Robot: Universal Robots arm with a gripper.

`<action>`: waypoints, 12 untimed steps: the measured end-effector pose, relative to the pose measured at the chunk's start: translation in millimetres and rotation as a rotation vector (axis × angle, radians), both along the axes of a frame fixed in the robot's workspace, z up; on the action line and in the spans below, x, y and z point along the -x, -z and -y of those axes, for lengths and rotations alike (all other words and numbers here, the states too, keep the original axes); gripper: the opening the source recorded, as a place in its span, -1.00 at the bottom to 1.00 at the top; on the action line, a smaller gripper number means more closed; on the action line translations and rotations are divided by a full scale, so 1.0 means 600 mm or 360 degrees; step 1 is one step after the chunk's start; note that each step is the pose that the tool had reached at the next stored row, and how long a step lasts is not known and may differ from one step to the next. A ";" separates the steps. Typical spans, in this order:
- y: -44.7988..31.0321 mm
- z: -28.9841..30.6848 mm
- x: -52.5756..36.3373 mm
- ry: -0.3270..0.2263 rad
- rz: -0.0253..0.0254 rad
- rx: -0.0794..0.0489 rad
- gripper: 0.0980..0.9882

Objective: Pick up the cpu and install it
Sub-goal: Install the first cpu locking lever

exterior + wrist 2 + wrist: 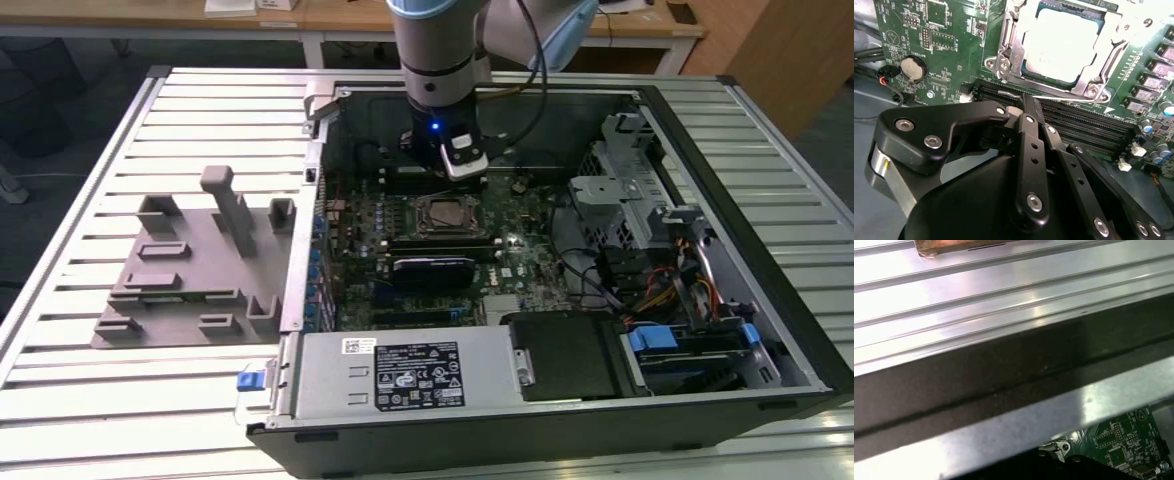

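Observation:
The cpu point(1061, 42) lies flat in the motherboard socket, its silver-white top framed by the metal retention bracket point(1004, 62). In the exterior view the socket point(442, 214) sits mid-board inside the open computer case point(747, 250). My gripper point(1023, 102) hangs just beside the socket over the black memory slots point(1079, 125), its black fingers point(1029, 150) drawn together and shut on nothing. From the exterior view my gripper point(451, 178) is above the board's far part, a little beyond the socket.
A grey holder fixture point(187, 275) stands on the slatted table at the exterior view's left. The power supply point(400, 375), drive cage point(614, 200) and cables point(654, 295) crowd the case. A coin battery point(913, 67) is near the slots. The case wall point(1004, 370) is close.

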State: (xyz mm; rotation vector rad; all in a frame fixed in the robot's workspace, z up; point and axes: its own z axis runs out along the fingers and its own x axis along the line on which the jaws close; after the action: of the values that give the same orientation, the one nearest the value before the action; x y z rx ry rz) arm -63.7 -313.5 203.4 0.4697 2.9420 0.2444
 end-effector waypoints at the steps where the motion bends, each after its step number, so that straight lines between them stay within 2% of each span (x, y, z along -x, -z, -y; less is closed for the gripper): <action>1: 0.000 -0.0001 0.000 0.0010 -0.00001 0.0000 -0.98; 12: 0.006 -0.0002 0.005 0.0091 0.00017 0.0000 -0.98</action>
State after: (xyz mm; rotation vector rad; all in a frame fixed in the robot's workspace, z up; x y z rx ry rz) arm -67.0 -313.3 199.7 0.5526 2.9224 0.2374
